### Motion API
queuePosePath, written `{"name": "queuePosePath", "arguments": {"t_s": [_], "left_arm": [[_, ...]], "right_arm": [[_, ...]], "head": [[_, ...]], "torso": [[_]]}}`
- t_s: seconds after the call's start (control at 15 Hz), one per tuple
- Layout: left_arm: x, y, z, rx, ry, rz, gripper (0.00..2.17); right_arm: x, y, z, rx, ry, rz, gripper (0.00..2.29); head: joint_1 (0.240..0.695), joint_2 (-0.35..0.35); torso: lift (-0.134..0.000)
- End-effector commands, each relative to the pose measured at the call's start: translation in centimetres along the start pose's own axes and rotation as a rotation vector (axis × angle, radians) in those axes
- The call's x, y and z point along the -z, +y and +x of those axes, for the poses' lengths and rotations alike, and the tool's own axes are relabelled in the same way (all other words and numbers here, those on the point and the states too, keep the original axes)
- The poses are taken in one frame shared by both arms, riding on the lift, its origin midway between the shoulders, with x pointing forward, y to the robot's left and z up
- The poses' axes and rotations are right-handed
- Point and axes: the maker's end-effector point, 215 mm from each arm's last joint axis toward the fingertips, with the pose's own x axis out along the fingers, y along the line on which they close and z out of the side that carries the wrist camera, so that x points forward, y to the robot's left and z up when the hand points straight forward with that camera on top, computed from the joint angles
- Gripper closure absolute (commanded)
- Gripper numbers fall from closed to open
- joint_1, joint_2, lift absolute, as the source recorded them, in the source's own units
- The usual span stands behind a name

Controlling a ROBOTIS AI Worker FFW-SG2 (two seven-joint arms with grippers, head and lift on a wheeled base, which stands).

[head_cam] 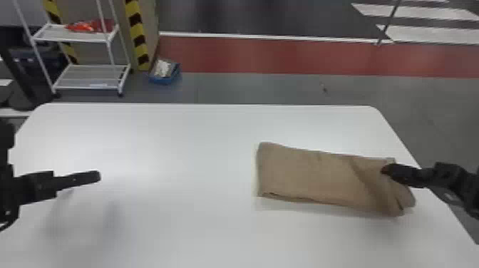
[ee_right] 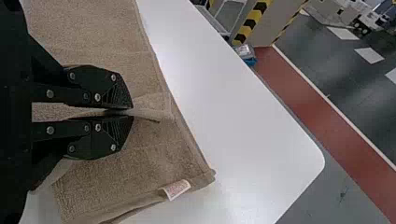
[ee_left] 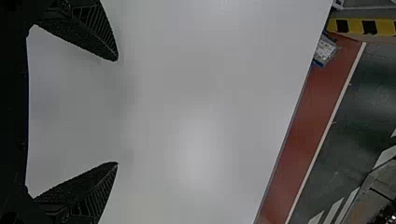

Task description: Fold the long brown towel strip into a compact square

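Brown towel strip is lying layered but oblong, right on the counter; my right claw is pinching a raised fold, my left claw is gaping, and squaring-up is remaining.

Towel: right end partly hidden by right gripper | table: near edge cut off | label: print unreadable | far-left rack: orange-red item unclear

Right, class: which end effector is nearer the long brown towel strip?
Right: its end effector pinches the towel strip. The left end effector hovers well away, above bare tabletop.
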Motion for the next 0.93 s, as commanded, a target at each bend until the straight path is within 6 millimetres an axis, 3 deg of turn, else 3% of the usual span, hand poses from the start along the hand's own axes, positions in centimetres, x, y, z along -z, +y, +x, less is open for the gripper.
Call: {"name": "queuePosePath", "arguments": {"t_s": [0.0,0.13,0.27,0.33,0.4,0.47,0.53,0.87], "left_arm": [[0.0,0.0,0.0,-0.003,0.001,0.003,0.08],[0.2,0.0,0.0,-0.007,0.002,0.0,0.08],[0.3,-0.1,0.2,-0.005,0.003,0.0,0.08],[0.5,-0.3,0.3,-0.003,0.004,-0.003,0.08],[0.6,-0.4,0.4,-0.002,0.005,-0.005,0.08],[0.7,-0.3,0.4,-0.002,0.006,-0.005,0.08],[0.6,-0.2,0.3,-0.005,0.004,-0.008,0.08],[0.7,0.1,0.4,-0.011,0.004,-0.008,0.08]], "right_arm": [[-2.7,0.2,-0.8,0.004,-0.021,-0.011,1.03],[-6.2,-0.4,-2.3,0.02,-0.051,-0.018,1.03],[-6.3,-1.7,-2.5,0.059,-0.033,-0.017,1.03],[-5.3,-2.7,-2.0,0.092,-0.009,-0.012,0.72],[-4.2,-3.9,-1.6,0.119,0.013,0.005,0.07],[-3.5,-4.4,-1.4,0.118,0.023,0.025,0.0],[-3.1,-5.0,-1.5,0.123,0.029,0.036,0.0],[-4.7,-7.6,-3.8,0.186,-0.003,0.006,0.07]], "head": [[0.695,-0.076],[0.695,-0.08],[0.695,-0.113],[0.695,-0.124],[0.695,-0.131],[0.695,-0.137],[0.695,-0.141],[0.695,-0.157]], "torso": [[-0.125],[-0.125],[-0.125],[-0.125],[-0.125],[-0.125],[-0.125],[-0.125]]}}
